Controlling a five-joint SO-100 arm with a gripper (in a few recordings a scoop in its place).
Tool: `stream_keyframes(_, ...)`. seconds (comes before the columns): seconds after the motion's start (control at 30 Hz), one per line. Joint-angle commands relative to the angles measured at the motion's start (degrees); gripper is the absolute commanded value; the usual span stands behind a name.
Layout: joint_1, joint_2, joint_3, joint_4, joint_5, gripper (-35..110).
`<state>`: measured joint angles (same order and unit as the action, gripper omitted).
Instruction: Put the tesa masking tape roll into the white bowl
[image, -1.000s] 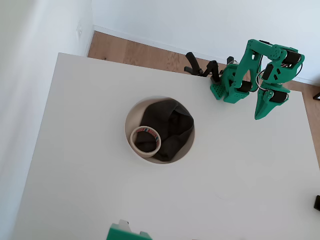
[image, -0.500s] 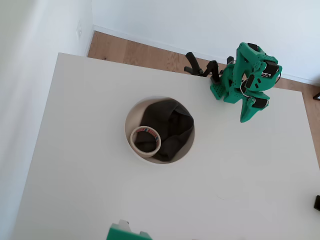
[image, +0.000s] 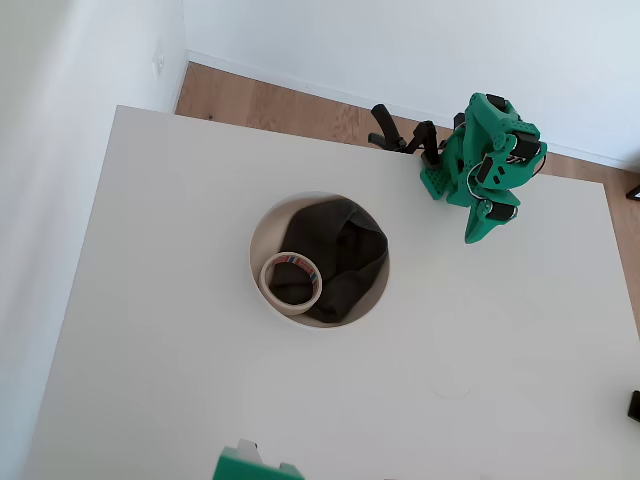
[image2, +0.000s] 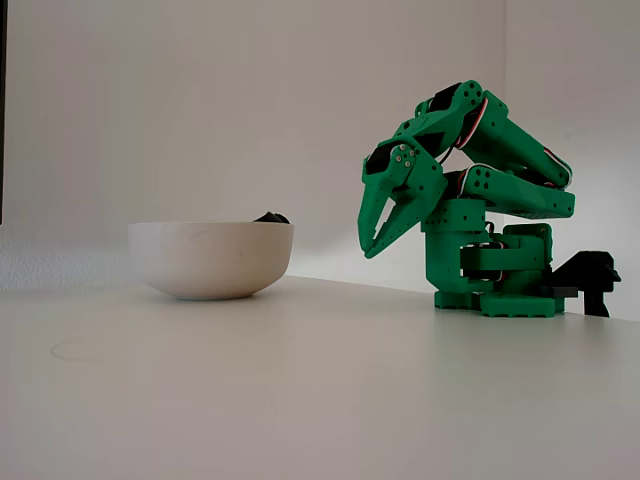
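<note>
The tesa masking tape roll (image: 291, 283) lies flat inside the white bowl (image: 262, 237), at its lower left, resting partly on the dark cloth (image: 340, 255) that fills the bowl. In the fixed view the white bowl (image2: 211, 259) stands at the left, with a bit of dark cloth (image2: 270, 217) poking above its rim; the tape is hidden inside. My green gripper (image: 473, 235) is folded back near the arm's base, well to the right of the bowl, fingers together and empty. In the fixed view the gripper (image2: 369, 250) points down above the table, shut.
The arm's base (image: 447, 178) is clamped at the table's far edge with black clamps (image: 400, 135). A green part (image: 250, 467) shows at the table's near edge. A wall runs along the left side of the white table (image: 180, 380).
The arm has folded back toward its base: the gripper moved left in the overhead view. The tape and the bowl have not moved.
</note>
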<state>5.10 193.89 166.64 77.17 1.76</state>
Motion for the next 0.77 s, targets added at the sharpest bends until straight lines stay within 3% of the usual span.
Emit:
stream_keyframes(0.0, 1.0, 0.3, -0.4, 1.2, 0.7, -8)
stream_keyframes(0.73, 1.2, 0.2, -0.7, 2.5, 1.1, -8)
